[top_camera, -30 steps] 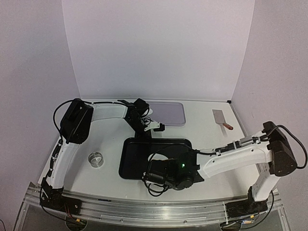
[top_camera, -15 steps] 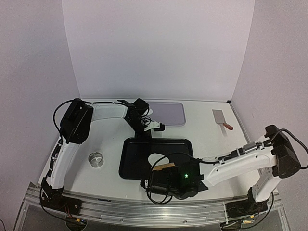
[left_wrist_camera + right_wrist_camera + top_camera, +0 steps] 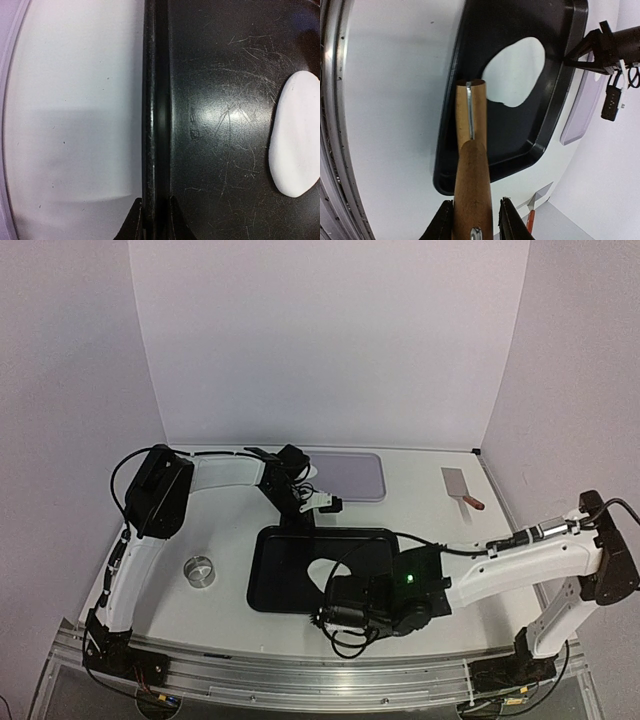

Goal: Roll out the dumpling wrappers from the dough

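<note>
Right jaws are pinching a wooden rolling pin (image 3: 470, 150), long axis pointing straight out. The flattened white dough sheet (image 3: 515, 72) sits just past its tip, slightly right, in the scuffed black tray (image 3: 155, 100). Left jaws clamp the tray's rim.

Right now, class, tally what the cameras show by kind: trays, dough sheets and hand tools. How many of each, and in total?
Trays: 2 (black tray, lavender tray)
Dough sheets: 2
Tools: 3 (rolling pin, metal ring, scraper)
Total: 7
</note>
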{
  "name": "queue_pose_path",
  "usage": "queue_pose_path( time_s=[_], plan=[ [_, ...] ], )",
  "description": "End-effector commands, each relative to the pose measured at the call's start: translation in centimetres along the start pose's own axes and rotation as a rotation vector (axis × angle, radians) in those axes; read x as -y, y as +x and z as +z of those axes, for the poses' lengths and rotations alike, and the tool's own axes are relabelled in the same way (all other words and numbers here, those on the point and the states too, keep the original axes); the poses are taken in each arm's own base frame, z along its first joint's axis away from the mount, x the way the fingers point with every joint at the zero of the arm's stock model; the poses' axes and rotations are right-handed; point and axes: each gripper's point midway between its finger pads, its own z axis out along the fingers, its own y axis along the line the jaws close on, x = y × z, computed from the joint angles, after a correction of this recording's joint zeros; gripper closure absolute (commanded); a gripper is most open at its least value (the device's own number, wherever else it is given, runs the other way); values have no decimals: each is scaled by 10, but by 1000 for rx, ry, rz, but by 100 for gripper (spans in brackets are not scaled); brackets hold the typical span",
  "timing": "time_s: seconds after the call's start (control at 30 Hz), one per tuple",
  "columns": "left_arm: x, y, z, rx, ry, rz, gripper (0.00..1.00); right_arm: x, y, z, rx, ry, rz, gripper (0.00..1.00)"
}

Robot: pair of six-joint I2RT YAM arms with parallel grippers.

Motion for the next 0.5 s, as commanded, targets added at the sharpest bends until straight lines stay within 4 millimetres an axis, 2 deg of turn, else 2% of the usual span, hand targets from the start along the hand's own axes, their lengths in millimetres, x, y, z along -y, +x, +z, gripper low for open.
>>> queue_pose_path(
  time_s=[0.0,0.1,0.2,0.27,0.4,0.47],
  plan=[
    [-8,35,18,-116,-49,4,100,64,-7,-25,73,47,90,100],
    [-8,35,17,-116,-52,5,100,91,-22,-20,119,88,79,100],
    [-8,34,17,-116,-55,7,100,104,-47,-9,186,91,62,100],
    [-8,33,16,-114,-57,7,100,100,-60,6,214,73,15,100],
    [-10,31,15,-112,-61,6,100,82,-69,36,239,1,-35,100],
    [-10,31,15,-113,-61,8,100,66,-65,51,222,-42,-69,100]
  ],
)
